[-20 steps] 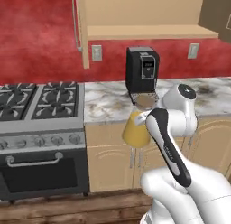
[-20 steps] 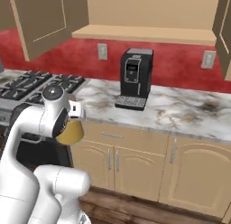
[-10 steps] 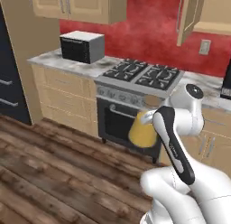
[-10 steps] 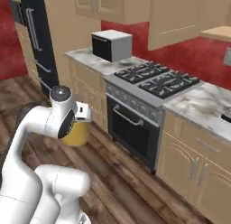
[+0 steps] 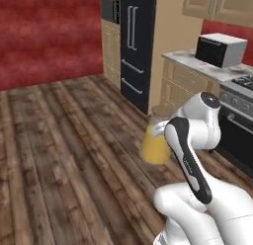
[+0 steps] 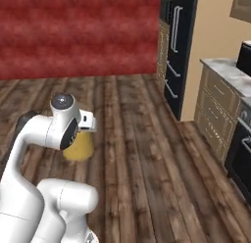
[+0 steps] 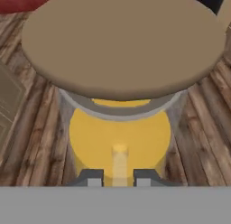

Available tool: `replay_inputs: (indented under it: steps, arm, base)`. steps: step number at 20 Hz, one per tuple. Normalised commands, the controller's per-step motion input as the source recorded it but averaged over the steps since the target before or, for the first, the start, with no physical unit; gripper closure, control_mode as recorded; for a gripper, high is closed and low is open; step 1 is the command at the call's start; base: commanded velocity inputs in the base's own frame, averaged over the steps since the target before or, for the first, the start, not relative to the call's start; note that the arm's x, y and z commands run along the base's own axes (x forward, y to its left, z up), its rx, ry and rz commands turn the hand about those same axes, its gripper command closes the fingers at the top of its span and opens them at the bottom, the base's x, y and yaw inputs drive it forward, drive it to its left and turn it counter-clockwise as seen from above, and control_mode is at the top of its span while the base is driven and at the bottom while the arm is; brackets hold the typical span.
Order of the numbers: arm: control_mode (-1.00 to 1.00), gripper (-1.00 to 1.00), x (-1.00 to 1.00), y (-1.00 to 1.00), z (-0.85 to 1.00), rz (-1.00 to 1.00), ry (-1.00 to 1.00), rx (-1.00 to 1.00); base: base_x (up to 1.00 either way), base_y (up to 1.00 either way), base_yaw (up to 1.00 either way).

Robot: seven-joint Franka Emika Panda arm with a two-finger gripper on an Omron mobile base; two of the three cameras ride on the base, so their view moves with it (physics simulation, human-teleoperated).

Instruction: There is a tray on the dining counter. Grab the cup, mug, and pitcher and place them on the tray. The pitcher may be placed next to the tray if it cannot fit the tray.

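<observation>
My gripper (image 7: pixel 118 177) is shut on the pitcher (image 7: pixel 120 137), a clear glass carafe of orange liquid under a round tan lid (image 7: pixel 124 42). It hangs upright above the wooden floor, close in front of the arm. In the left base view the pitcher (image 5: pixel 154 149) shows just left of the white forearm, and in the right base view the pitcher (image 6: pixel 80 147) hangs under the white hand (image 6: pixel 87 122). A thin orange part of the pitcher runs between the two fingertips (image 7: pixel 92 177). The tray, the dining counter, the cup and the mug are out of view.
A tall black fridge (image 5: pixel 136 41) stands against the tan wall, also the fridge (image 6: pixel 179 46) on the right. A microwave (image 5: pixel 220 49) sits on a marble worktop over cabinets (image 5: pixel 185 86). A stove front (image 5: pixel 239 133) is at the right edge. Wooden floor (image 6: pixel 132 134) stretches toward a red wall (image 6: pixel 78 31).
The whole picture has swung as the base turned, from the coffee machine and stove round to the fridge and floor. The pitcher has stayed in the gripper throughout.
</observation>
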Motion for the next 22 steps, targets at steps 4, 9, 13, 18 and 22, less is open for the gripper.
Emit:
replay_inputs:
  steps: [4, 9, 13, 18, 22]
  arm:
    - [1.0, 1.0, 0.0, 0.0, 0.0, 0.0, 0.0, 0.0]
    - [1.0, 1.0, 0.0, 0.0, 0.0, 0.0, 0.0, 0.0]
    - [1.0, 1.0, 0.0, 0.0, 0.0, 0.0, 0.0, 0.0]
    - [1.0, 1.0, 0.0, 0.0, 0.0, 0.0, 0.0, 0.0]
    - [1.0, 1.0, 0.0, 0.0, 0.0, 0.0, 0.0, 0.0]
  base:
    - [1.0, 0.0, 0.12]
    - [1.0, 0.0, 0.08]
    - [1.0, 0.19, 0.14]
    - [1.0, 0.27, 0.21]
    - [1.0, 0.05, 0.22]
